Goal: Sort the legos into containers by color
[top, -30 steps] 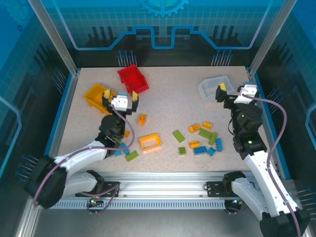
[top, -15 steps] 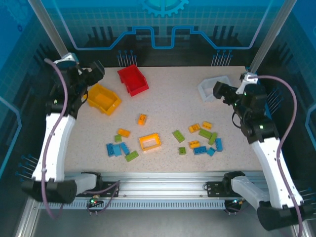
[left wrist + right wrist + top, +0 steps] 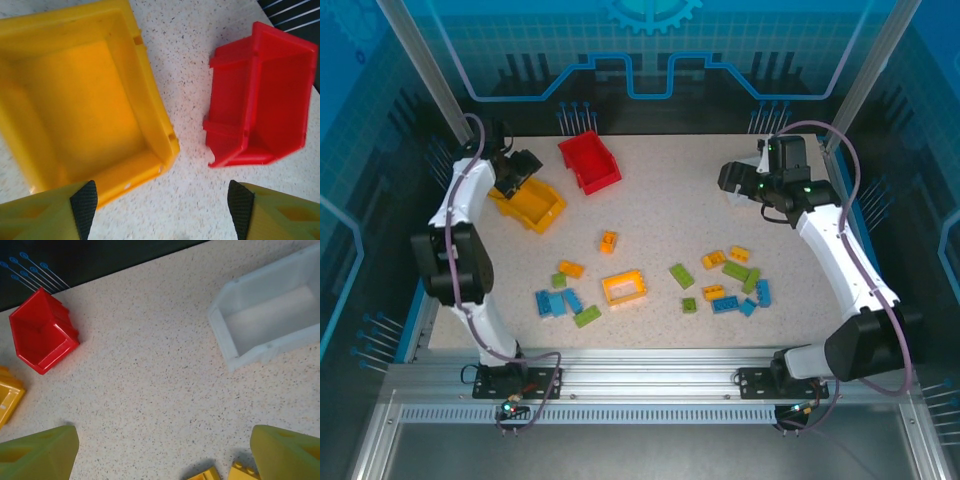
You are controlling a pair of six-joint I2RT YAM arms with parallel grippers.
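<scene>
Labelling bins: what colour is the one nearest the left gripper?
Yellow; the bin shows best in the left wrist view.

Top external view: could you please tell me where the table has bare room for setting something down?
Bare: the far strip between the red bin and the white bin, extending to mid-table. Crowded: the legos strewn across the near half.

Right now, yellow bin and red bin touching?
Apart. The left wrist view shows a strip of bare table between the yellow bin and the red bin.
</scene>
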